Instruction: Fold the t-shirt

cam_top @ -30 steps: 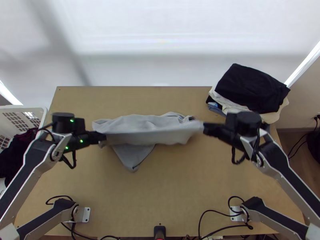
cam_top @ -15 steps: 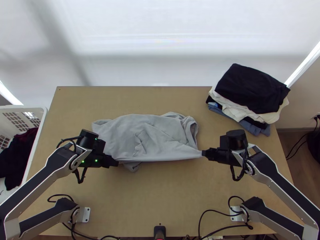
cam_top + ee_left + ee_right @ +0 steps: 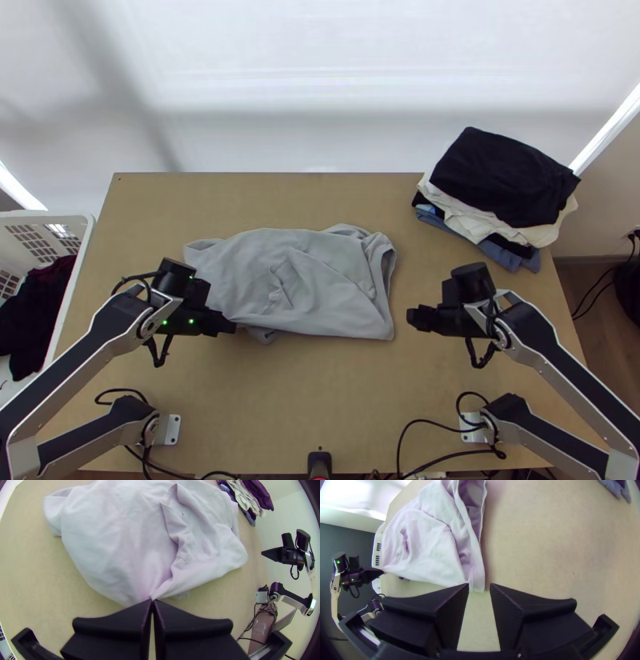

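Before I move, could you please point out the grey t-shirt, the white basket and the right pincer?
T-shirt (image 3: 328, 284): top view, its middle.
Basket (image 3: 85, 223): top view, its rim.
Right pincer (image 3: 479, 585): right wrist view, between its fingertips.

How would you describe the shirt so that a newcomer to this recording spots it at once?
Start from the wooden table: the shirt lies rumpled near its middle, the left claw holding its near edge. Plain pale grey sets it apart from the black-topped pile at the far right and the dark clothes in the white basket.
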